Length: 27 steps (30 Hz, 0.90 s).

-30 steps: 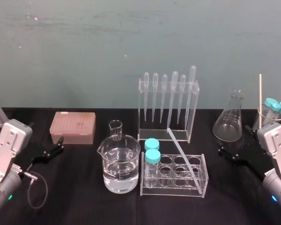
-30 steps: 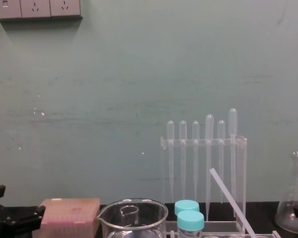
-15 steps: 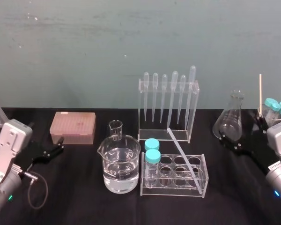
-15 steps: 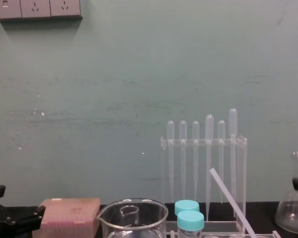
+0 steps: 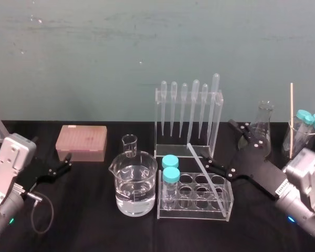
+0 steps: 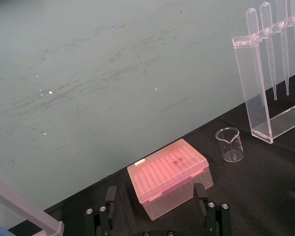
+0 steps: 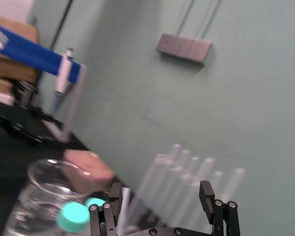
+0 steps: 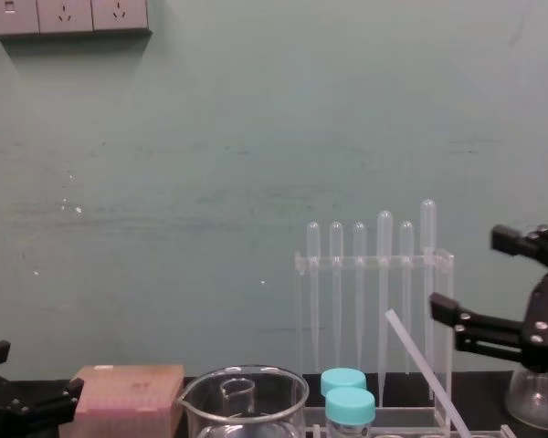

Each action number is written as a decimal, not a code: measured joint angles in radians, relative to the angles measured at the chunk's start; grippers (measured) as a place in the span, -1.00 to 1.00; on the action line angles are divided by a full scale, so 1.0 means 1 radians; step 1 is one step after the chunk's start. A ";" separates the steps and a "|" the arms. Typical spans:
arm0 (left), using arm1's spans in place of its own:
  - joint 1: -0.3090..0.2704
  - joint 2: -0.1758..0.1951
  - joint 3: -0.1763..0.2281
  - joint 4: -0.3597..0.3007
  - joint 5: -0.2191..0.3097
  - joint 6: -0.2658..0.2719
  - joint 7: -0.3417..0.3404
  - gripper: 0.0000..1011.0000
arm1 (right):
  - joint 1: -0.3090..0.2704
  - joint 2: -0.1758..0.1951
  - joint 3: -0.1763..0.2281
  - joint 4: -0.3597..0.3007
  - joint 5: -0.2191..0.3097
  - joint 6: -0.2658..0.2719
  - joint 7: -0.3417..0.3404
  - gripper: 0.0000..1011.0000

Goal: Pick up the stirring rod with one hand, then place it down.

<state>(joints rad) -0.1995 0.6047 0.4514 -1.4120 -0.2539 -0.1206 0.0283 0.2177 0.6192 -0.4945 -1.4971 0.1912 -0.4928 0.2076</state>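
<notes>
Approach step. My right gripper, jaws wide apart, hangs at 1 o'clock of the stirring rod, which slants across the test-tube rack. Next, I judge: straddle the rod, then close. Left gripper is parked at 9 o'clock, jaws apart.

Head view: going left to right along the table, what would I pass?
Left black claw, parked, pink rectangular plastic box, large glass beaker of water, clear acrylic rack of pipettes, right black claw, open beside that rack, clear glass conical flask, thin wooden stick, teal-capped tubes.
</notes>
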 joint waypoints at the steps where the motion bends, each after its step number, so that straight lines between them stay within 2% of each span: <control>1: 0.000 0.000 0.000 0.000 0.000 0.000 0.000 0.98 | 0.008 -0.003 -0.003 0.007 0.039 0.010 0.035 0.98; 3: 0.000 0.000 0.000 0.000 0.000 0.000 0.000 0.98 | 0.026 -0.011 -0.008 0.025 0.120 0.037 0.103 0.98; 4: 0.000 0.000 0.000 0.000 0.000 0.000 0.000 0.98 | 0.041 -0.020 -0.009 0.045 0.193 0.069 0.161 0.98; 5: 0.000 0.000 0.000 0.000 0.000 0.000 0.000 0.98 | 0.049 -0.025 -0.010 0.057 0.234 0.091 0.195 0.98; 6: 0.000 0.000 0.000 0.000 0.000 0.000 0.000 0.98 | 0.067 -0.037 -0.010 0.084 0.312 0.140 0.256 0.98; 8: 0.000 0.000 0.000 0.000 0.000 0.000 0.000 0.98 | 0.083 -0.049 -0.009 0.110 0.380 0.196 0.310 0.98; 9: 0.000 0.000 0.000 0.000 0.000 0.000 0.000 0.98 | 0.099 -0.059 -0.007 0.135 0.430 0.248 0.352 0.98; 10: 0.000 0.000 0.000 0.000 0.000 0.000 0.000 0.98 | 0.099 -0.059 -0.007 0.135 0.430 0.248 0.352 0.98; 11: 0.000 0.000 0.000 0.000 0.000 0.000 0.000 0.98 | 0.113 -0.067 -0.007 0.155 0.461 0.289 0.383 0.98; 13: 0.000 0.000 0.000 0.000 0.000 0.000 0.000 0.98 | 0.131 -0.076 -0.009 0.178 0.491 0.347 0.417 0.98; 16: 0.000 0.000 0.000 0.000 0.000 0.000 0.000 0.98 | 0.149 -0.084 -0.015 0.200 0.506 0.406 0.444 0.98; 23: 0.000 0.000 0.000 0.000 0.000 0.000 0.000 0.98 | 0.174 -0.095 -0.023 0.224 0.498 0.486 0.454 0.98; 27: 0.000 0.000 0.000 0.000 0.000 0.000 0.000 0.98 | 0.180 -0.099 -0.023 0.228 0.487 0.512 0.449 0.98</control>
<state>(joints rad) -0.1996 0.6047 0.4514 -1.4120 -0.2540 -0.1206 0.0283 0.3975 0.5206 -0.5174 -1.2689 0.6780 0.0193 0.6565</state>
